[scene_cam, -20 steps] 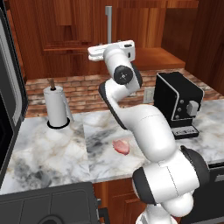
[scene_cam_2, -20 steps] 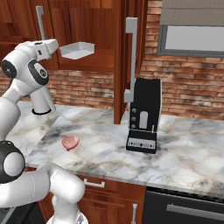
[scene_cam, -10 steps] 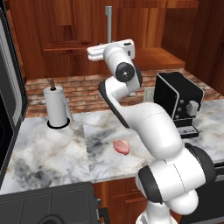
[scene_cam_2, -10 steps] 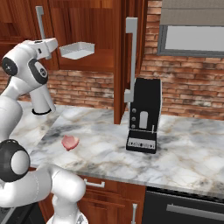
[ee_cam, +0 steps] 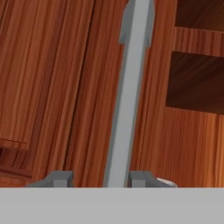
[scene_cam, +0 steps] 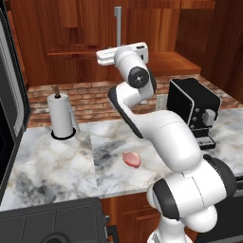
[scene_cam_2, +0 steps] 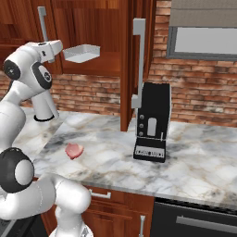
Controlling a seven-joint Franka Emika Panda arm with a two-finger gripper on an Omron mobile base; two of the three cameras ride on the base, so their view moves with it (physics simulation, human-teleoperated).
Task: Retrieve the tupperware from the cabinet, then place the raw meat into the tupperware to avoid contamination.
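Note:
My gripper points at a reddish-brown cabinet door, and its two tips stand on either side of the door's vertical silver bar handle, open around it. From the base cameras the white hand covers the low end of that handle. The whitish tupperware sits on a shelf just right of the hand. The pink raw meat lies flat on the marble counter below.
A black coffee machine stands on the counter to the right. A white paper-towel roll stands at the left. Another cabinet door hangs open, edge-on, beside the machine. A tall dark appliance borders the far left.
The jaws are open around the door handle. The arm and hand have hardly shifted, and the meat and tupperware lie where they were.

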